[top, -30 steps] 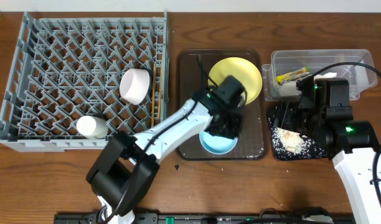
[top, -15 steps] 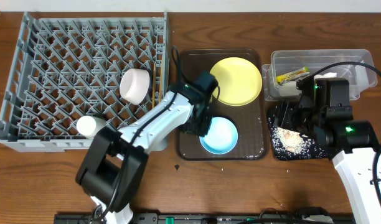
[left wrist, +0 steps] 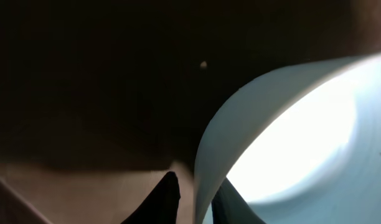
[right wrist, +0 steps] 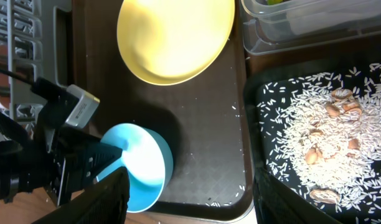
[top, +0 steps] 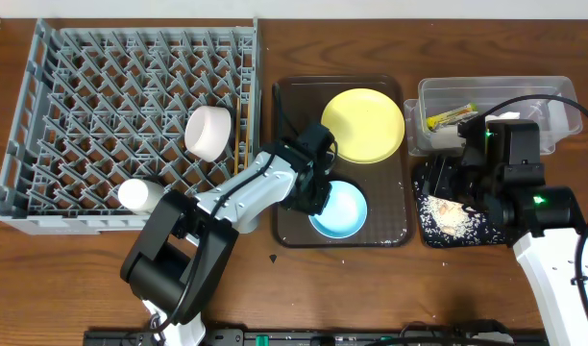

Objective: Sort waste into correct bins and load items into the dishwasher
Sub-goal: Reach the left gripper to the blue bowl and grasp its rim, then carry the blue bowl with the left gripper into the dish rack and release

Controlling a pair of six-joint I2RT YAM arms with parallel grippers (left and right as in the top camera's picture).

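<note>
Now at the Bowl's Rim

Closest in, the left gripper (left wrist: 200,198) straddles the left rim of the light blue bowl (top: 342,210), jaws narrow, one finger inside and one outside. Whether it pinches, I cannot tell. The bowl sits on the brown serving tray (top: 385,226). Beside it, the right gripper (right wrist: 189,190) hangs wide and empty by the black tray (right wrist: 271,87), and rice scraps (right wrist: 327,143) lie there. Further back are the yellow plate (top: 363,125) and the clear tub (top: 553,96) holding the wrapper (top: 451,117). Off left, the dish rack (top: 83,86) carries the white bowl (top: 208,133), white cup (top: 140,196) and chopsticks (top: 240,144).

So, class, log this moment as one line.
left gripper: nearly closed, astride bowl rim | right gripper: open, empty | plate: on brown tray
</note>
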